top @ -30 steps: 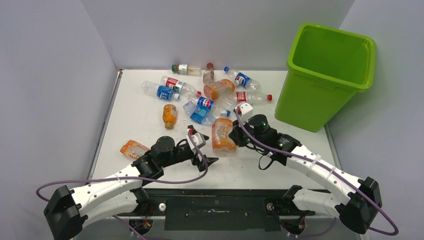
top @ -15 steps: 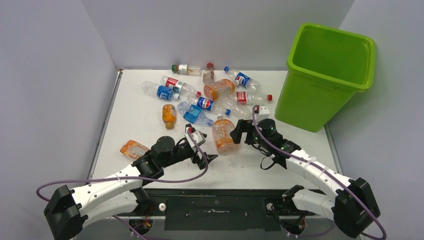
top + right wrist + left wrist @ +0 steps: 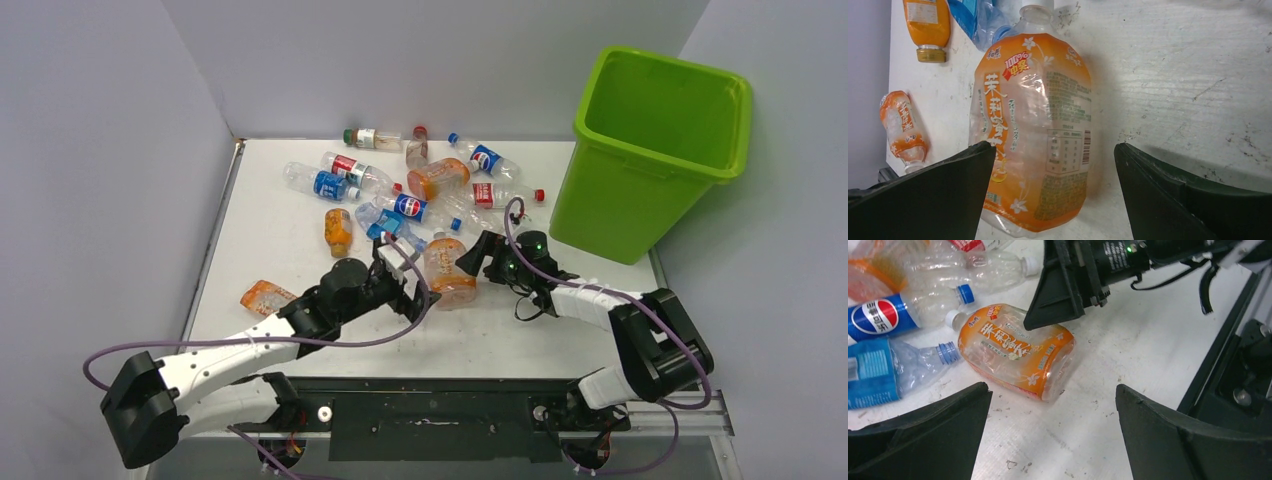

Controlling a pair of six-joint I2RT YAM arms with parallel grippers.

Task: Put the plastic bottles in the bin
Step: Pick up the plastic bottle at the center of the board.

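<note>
A squashed orange bottle (image 3: 447, 272), thin crinkled plastic with a white cap and a flowered label, lies flat on the scuffed white table (image 3: 270, 250) at mid-frame in the top view. The left gripper (image 3: 412, 288) sits just left of it, its black wedge-shaped fingers (image 3: 923, 435) spread wide and holding nothing. The right gripper (image 3: 478, 256) faces the bottle from the right, its jaws also released. In the right wrist view the bottle lies between the parted fingers, ungripped. More bottles (image 3: 420, 185), clear and orange, lie heaped toward the upper centre. The bin (image 3: 620, 200), smooth lime plastic, square with a flared rim, stands at upper right, well apart.
</note>
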